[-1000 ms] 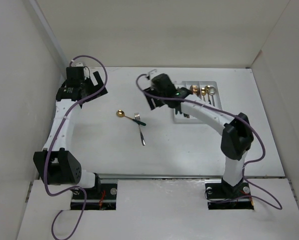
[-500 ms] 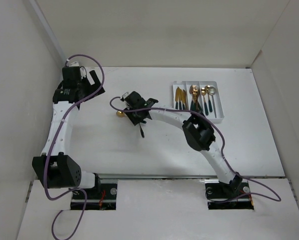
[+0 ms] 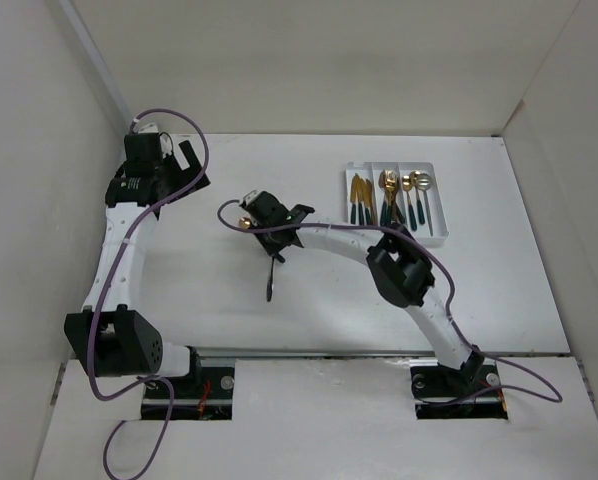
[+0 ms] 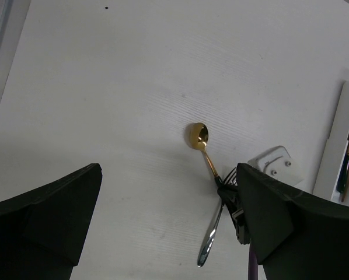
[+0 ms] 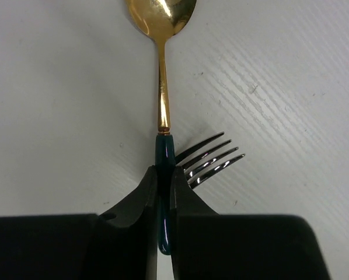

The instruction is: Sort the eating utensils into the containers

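Tray (image 3: 440, 215) is already stocked; spoon (image 5: 161, 87) and fork (image 5: 212, 158) are not yet sorted. Spoon's teal handle is pinched by right pincer (image 5: 163, 192); left pincer (image 4: 167, 175) is spread wide, unloaded.

The right wrist view's top edge cuts the spoon (image 5: 163, 87) bowl; its teal handle end shows between the fingers of the right pincer (image 5: 163, 172), which also hides the fork (image 5: 212, 157) handle. The tray (image 4: 335, 151) runs off the left wrist view.
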Motion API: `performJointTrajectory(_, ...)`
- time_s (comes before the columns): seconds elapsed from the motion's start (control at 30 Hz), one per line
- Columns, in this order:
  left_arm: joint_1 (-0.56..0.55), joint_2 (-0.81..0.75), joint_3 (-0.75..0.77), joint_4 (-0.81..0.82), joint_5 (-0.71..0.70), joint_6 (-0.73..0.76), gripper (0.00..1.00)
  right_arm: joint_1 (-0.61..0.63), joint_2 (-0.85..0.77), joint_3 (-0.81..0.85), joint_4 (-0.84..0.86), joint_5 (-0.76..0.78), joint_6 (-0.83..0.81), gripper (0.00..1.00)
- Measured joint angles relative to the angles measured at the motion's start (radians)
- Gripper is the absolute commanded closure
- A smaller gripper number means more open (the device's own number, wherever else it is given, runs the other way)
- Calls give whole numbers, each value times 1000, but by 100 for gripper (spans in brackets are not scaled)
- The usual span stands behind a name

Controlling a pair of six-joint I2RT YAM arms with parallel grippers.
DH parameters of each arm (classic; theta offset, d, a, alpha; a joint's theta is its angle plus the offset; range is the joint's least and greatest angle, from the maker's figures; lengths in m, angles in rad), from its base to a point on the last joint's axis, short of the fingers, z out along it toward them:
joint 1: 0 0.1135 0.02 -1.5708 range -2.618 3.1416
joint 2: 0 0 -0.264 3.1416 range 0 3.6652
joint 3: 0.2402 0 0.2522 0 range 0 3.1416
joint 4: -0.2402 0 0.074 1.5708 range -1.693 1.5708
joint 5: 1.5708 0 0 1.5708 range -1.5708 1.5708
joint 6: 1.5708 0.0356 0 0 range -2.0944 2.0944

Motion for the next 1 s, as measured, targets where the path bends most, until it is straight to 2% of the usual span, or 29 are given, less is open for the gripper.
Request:
performJointTrajectory(0.2, 0, -1, -16, -2, 0, 0, 0, 6, -96, -77, 0, 29, 15, 100)
performJointTrajectory(0.47, 0, -1, -17, -1, 2, 0, 0, -50, -467, -237, 100, 84, 55, 100)
performJointTrajectory(0.53, 0, -1, -17, -1, 3, 0, 0, -123, -557, -292, 119, 104, 61, 100)
performJointTrajectory(0.63, 0, -1, -17, -1, 4, 0, 0, -312, -633, -387, 145, 145, 68, 100)
performJointTrajectory(0.8, 7, -1, -17, 0, 6, 0, 0, -680, -570, -492, 129, 214, 69, 100)
performJointTrajectory(0.9, 10, -1, -17, 1, 7, 0, 0, -784, -510, -519, 121, 260, 48, 100)
performJointTrajectory(1.0, 13, -1, -17, 1, 8, 0, 0, -788, -455, -519, 121, 292, 21, 100)
